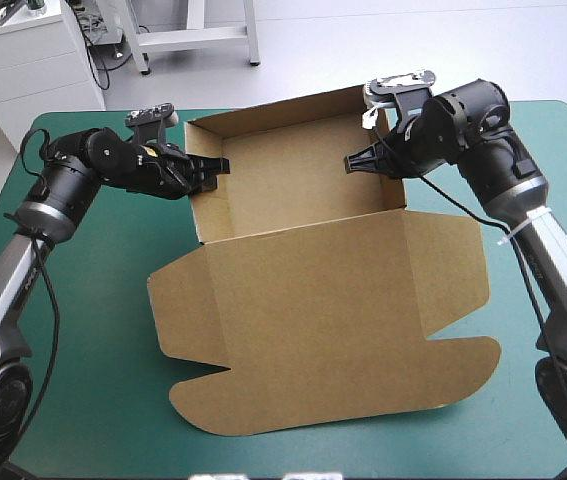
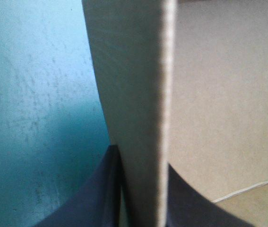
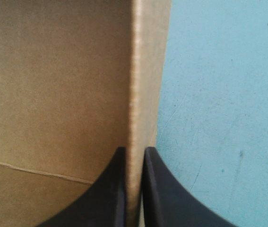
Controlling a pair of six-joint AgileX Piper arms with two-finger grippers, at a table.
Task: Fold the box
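Nearest you lies the flat lid (image 1: pixel 333 340) of the box (image 1: pixel 313 250), spread over the teal-green table (image 1: pixel 93 400); its open tray (image 1: pixel 293 170) is held up toward the far edge. Your left tool (image 1: pixel 219 170) pinches the tray's left wall (image 2: pixel 134 94), one black finger on each side. Your right tool (image 1: pixel 353 162) pinches the right wall (image 3: pixel 145 71), fingers nearly together on the board.

You have one brown box (image 1: pixel 313 300) in front of you, its tray held up above the one teal-green table cover (image 1: pixel 93 400) toward its far edge. You have two grippers on it: the left gripper (image 1: pixel 225 168) and the right gripper (image 1: pixel 349 163). Each has two black fingers (image 2: pixel 96 201), four altogether, and each pair pinches one raised wall.
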